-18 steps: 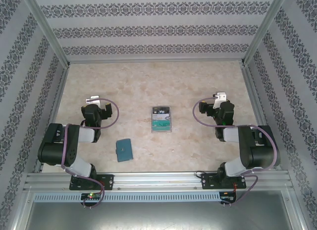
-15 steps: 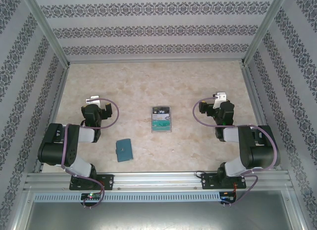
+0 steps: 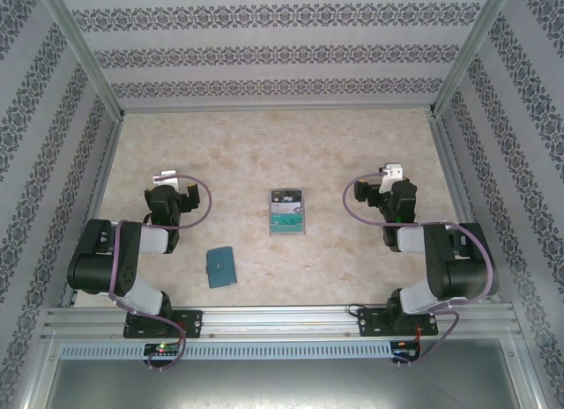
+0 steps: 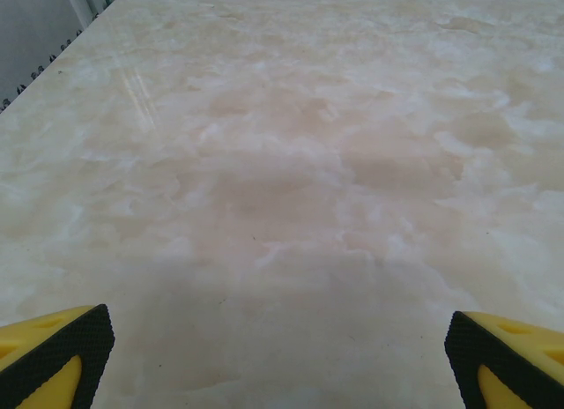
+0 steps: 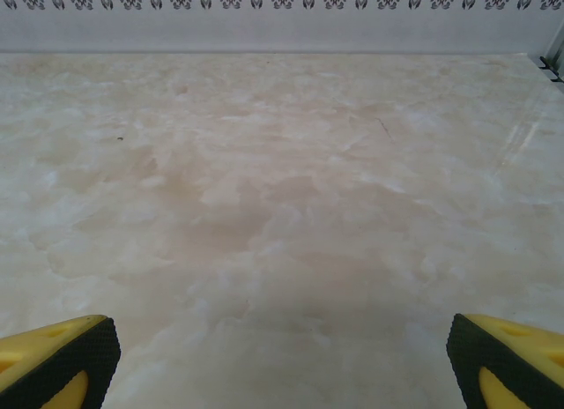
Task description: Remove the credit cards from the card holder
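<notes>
Two folded arms (image 3: 101,263) low on marble table (image 3: 264,145), left and right of frame; left gripper (image 3: 166,175) and right gripper (image 3: 390,172) aimed up-frame, fingers (image 4: 53,356) wide apart; credit cards (image 3: 287,212) at centre; card holder (image 3: 221,267) closed, lower left of them.

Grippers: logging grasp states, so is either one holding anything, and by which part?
Nothing is held. The left gripper and right gripper both stand open over the table; the card holder lies apart, untouched.
</notes>
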Controlling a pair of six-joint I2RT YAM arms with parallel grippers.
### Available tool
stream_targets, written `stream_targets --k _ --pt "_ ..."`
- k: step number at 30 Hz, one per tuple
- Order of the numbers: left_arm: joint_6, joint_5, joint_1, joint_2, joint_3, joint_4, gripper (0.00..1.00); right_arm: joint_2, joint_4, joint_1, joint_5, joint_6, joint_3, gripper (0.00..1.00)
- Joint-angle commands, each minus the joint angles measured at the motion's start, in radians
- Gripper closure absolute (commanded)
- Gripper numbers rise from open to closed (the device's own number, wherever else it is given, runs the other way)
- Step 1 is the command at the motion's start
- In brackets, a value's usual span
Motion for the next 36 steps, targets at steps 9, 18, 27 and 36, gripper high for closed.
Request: stream_targets --k 9,18,27,36 --pt "0.014 0.007 -0.008 0.011 0.016 0.045 0.01 0.006 0.008 -0.009 0.008 0.011 0.024 0.02" --pt "0.025 0.031 -0.008 -0.026 0.043 -0.03 0.01 0.0 0.015 -0.003 0.047 0.013 0.018 0.02" --pt "-0.211 -0.08 -0.009 -0.227 0.606 -1.097 0.01 -0.378 -0.301 -0.003 0.286 0.261 0.046 0.02" --pt "-0.483 0.115 -0.007 -0.281 0.721 -1.435 0.01 -0.595 -0.698 -0.056 0.029 0.58 0.244 0.02"
